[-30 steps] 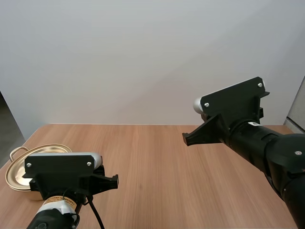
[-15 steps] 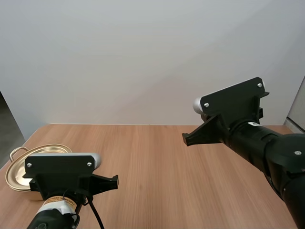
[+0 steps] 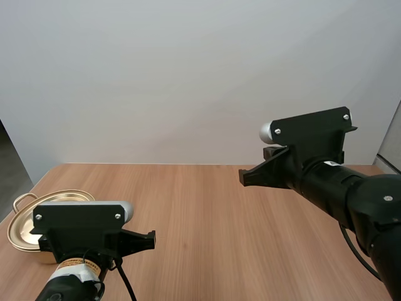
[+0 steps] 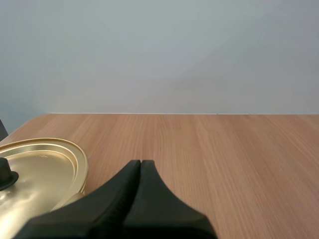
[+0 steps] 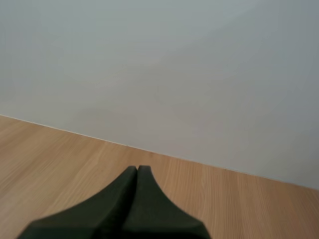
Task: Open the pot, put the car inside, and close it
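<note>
Left wrist view: clenched left end effector [image 4: 140,162] beside lidded pot [image 4: 47,167]; right end effector [image 5: 137,168], also clenched, above bench [image 4: 234,154]. Advisable: unclench, centre over knob [image 4: 5,177], lift straight.

Left gripper [image 4: 140,167] held low, fingers pressed together, right gripper [image 3: 244,179] raised higher, fingers likewise together

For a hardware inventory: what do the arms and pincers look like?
The left arm and right arm are black; the right bears a white label. The left pincer and right pincer each have two tapering black fingers and a flat black plate with silver screws.
</note>
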